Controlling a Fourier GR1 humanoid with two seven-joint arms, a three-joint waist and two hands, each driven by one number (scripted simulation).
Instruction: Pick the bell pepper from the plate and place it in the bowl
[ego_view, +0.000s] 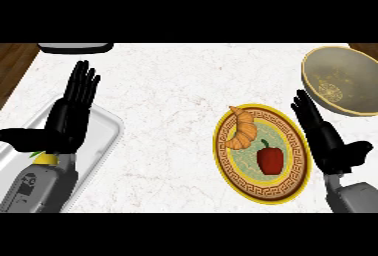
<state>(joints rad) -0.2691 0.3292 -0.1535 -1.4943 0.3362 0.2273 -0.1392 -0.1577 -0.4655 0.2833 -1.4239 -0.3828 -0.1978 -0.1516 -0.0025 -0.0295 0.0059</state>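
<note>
We see the red, green-stemmed bell pepper (270, 159) lying on the gold-rimmed plate (292, 187) beside a croissant (242, 131), just left of our right hand (329, 142), its fingers straight and holding nothing.

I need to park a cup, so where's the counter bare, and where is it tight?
Bare counter runs between the tray and the plate. Tight on the right: the right robot hand sits between plate and bowl. The left robot hand is over the tray.
</note>
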